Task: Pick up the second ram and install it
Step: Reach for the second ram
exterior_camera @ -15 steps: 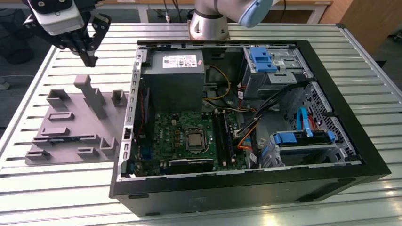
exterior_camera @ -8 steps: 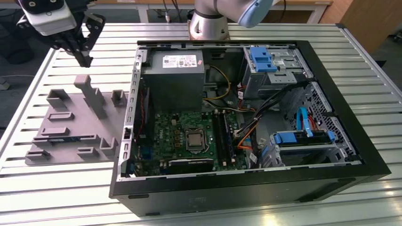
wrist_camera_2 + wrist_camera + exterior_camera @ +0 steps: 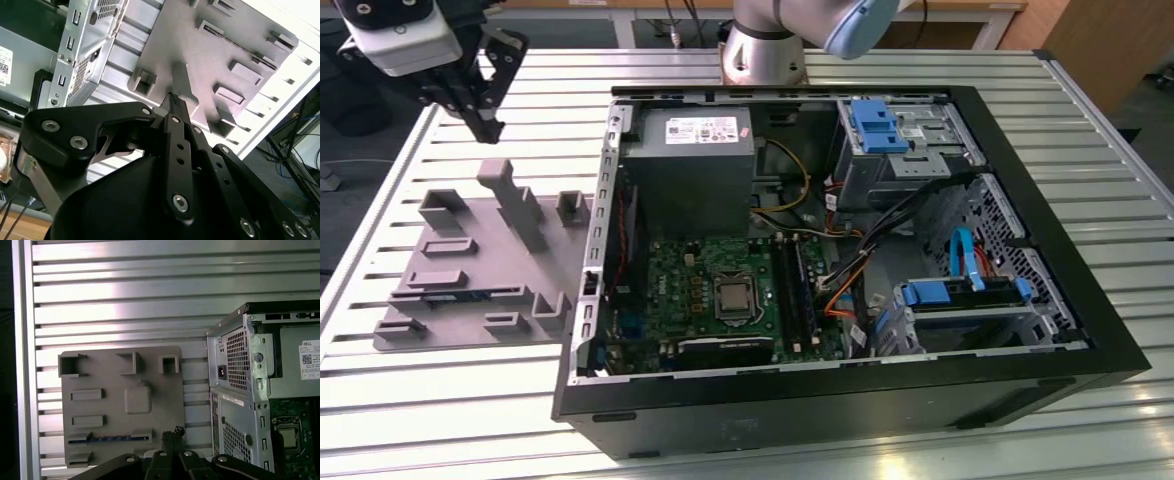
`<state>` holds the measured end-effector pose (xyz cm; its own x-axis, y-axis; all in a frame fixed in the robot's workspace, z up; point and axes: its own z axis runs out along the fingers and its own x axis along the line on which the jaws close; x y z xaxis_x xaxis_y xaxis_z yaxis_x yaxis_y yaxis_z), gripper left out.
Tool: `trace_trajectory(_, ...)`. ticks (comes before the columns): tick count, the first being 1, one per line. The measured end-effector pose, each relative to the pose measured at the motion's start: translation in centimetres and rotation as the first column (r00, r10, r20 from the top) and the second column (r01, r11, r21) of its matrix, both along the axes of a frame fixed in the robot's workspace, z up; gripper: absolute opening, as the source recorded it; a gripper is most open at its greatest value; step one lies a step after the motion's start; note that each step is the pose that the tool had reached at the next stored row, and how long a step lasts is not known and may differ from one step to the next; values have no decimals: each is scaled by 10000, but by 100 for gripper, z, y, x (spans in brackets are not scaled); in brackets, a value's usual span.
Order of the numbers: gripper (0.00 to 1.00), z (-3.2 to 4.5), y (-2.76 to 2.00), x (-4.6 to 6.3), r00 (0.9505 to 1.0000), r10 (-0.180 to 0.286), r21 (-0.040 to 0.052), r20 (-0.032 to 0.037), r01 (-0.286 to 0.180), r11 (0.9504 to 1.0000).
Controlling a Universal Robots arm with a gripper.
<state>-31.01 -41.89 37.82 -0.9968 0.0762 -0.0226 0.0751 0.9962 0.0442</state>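
The second ram (image 3: pixel 107 439) is a thin blue-green strip standing on edge in a slot of the grey holder plate (image 3: pixel 165 395), near the plate's edge. In the exterior view the ram (image 3: pixel 458 296) sits low on that plate (image 3: pixel 474 235), at the exterior view's left. My gripper (image 3: pixel 488 130) hangs in the air above the plate's far end, well apart from the ram. Its black fingers are shut together with nothing between them, as both wrist views show (image 3: pixel 172 98) (image 3: pixel 173 432).
The open computer case (image 3: pixel 1121 350) lies to the exterior view's right of the plate, with the green motherboard (image 3: pixel 680 290), its long black memory slots (image 3: pixel 797 295), a grey power supply (image 3: pixel 694 165) and blue drive brackets (image 3: pixel 874 125). Upright grey blocks (image 3: pixel 520 205) rise from the plate. The slatted metal table (image 3: pixel 454 400) carries everything.
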Motion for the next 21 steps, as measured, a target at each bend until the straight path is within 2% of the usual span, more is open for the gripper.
trace_trajectory(13,11,-5,-1,-167,10000,0,0,0,0,10000)
trace_trajectory(21,11,-11,-67,-279,10000,0,0,0,0,10000)
